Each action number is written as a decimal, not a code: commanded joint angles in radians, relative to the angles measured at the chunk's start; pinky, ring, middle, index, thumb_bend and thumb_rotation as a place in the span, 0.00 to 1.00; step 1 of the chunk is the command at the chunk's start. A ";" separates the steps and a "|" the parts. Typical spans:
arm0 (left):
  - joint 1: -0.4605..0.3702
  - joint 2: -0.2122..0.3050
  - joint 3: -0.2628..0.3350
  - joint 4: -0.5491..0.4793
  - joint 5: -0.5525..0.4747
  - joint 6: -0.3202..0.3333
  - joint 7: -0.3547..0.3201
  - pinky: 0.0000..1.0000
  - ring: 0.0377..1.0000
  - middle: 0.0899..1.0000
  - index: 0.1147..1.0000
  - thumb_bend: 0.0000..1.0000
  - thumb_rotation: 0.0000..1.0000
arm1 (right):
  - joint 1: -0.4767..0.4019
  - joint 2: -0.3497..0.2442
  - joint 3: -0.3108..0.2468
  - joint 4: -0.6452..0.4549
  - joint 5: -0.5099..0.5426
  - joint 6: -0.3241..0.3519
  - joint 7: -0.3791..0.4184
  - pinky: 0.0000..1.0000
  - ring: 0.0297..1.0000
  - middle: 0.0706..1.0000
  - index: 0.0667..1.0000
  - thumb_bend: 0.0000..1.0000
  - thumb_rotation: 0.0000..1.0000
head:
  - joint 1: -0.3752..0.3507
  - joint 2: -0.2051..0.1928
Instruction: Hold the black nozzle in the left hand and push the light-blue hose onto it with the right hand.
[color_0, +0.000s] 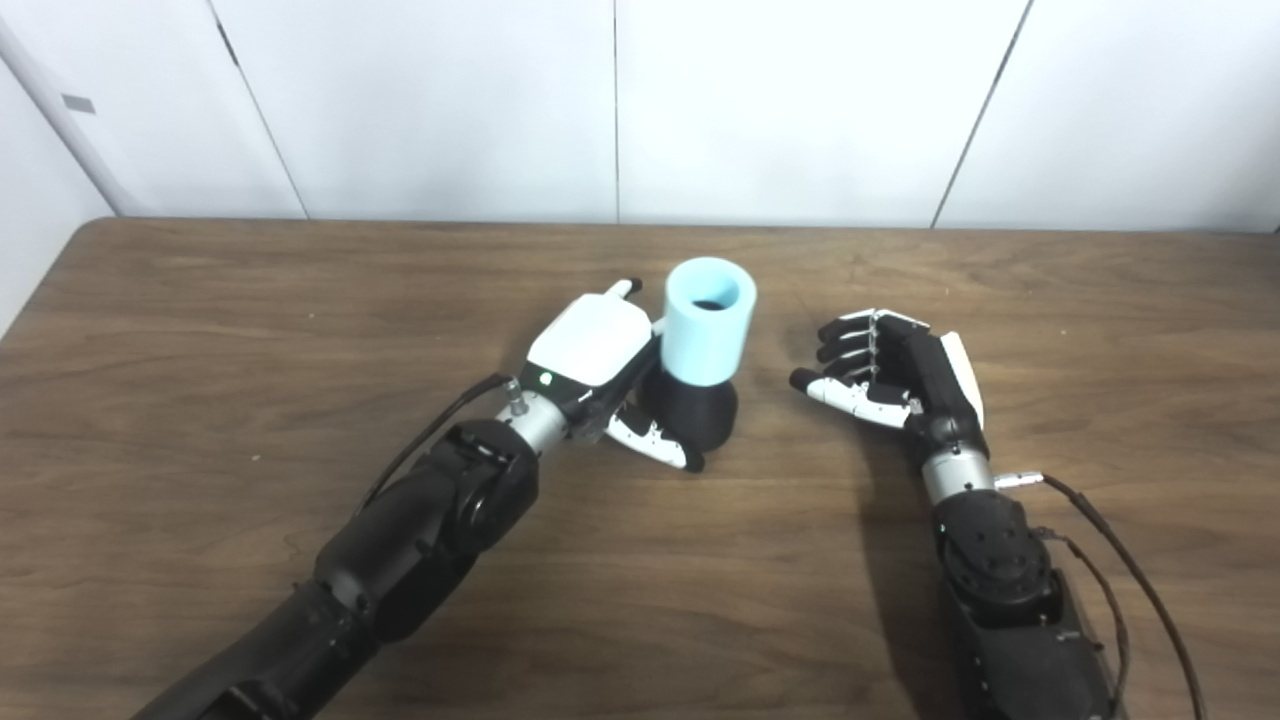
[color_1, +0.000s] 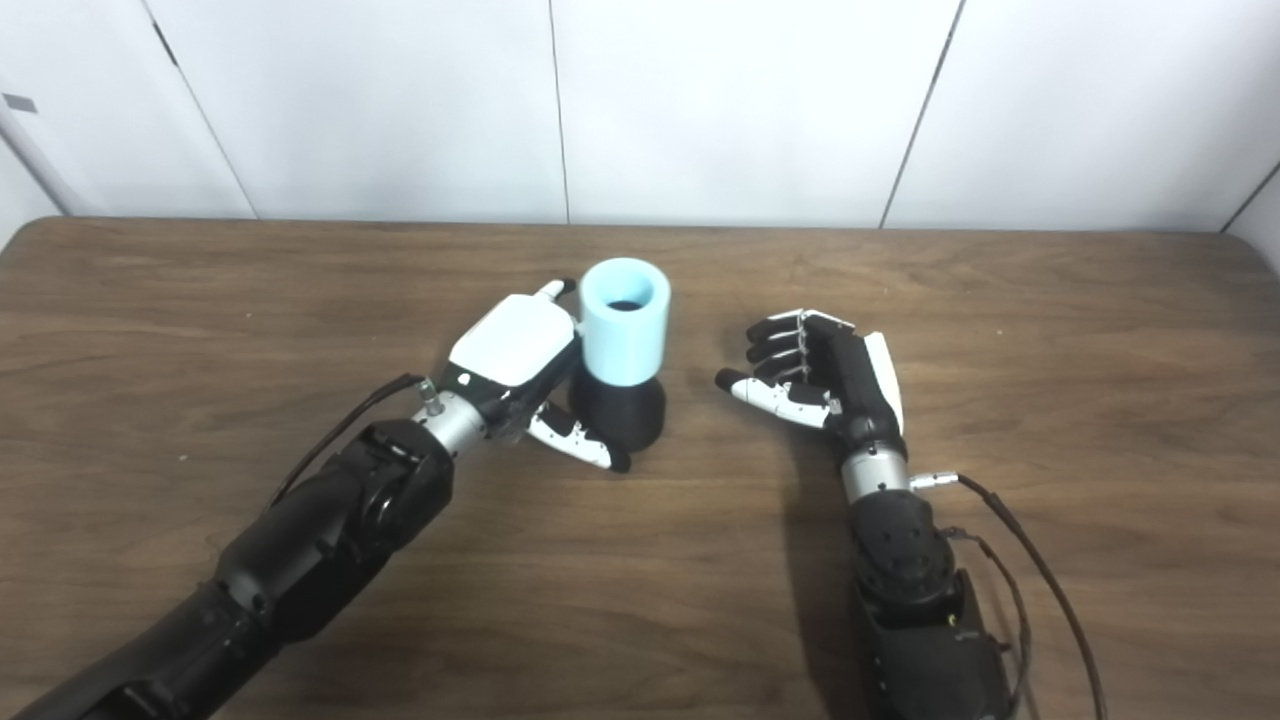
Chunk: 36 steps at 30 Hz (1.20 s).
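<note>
Hose seated on nozzle at frame centre, left hand at it.

The left hand (color_0: 600, 365), arm reaching up from lower left, is at the black nozzle (color_0: 697, 410) standing on the tabletop (color_0: 250, 330), the light-blue hose (color_0: 708, 320) upright on top. Both views agree. Right of centre, the right hand (color_1: 825, 375) rests apart, fingers loosely curled, empty.

— Where is the left hand (color_0: 600, 370)?
— Its arm reaches in from the lower left, forearm slanting up toward mid-table. The white back of the hand faces up, the thumb (color_0: 655, 443) stretched out low toward the right.
— Are its fingers closed?
— Mostly hidden; I cannot tell.
— And the right hand (color_1: 820, 375)?
— Forearm rising from the lower right, palm turned left, fingers loosely curled and apart, holding nothing.
</note>
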 joint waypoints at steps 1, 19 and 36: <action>0.097 0.037 -0.089 0.123 0.064 0.153 -0.320 1.00 1.00 0.95 0.86 0.94 0.28 | -0.025 -0.005 -0.031 -0.042 0.018 -0.105 -0.049 0.33 0.43 0.44 0.47 0.52 0.00 | -0.003 0.001; 0.106 0.054 0.003 0.018 0.043 0.212 -0.319 0.98 0.96 0.92 0.87 0.88 0.30 | -0.020 -0.001 -0.024 -0.041 0.033 -0.116 -0.064 0.33 0.43 0.44 0.47 0.52 0.00 | 0.001 -0.003; 0.269 -0.144 0.617 -0.071 -0.495 0.155 -0.035 0.58 0.67 0.71 0.72 0.70 0.02 | -0.020 -0.019 -0.032 -0.030 0.037 -0.129 -0.071 0.33 0.45 0.44 0.47 0.52 0.00 | 0.013 -0.002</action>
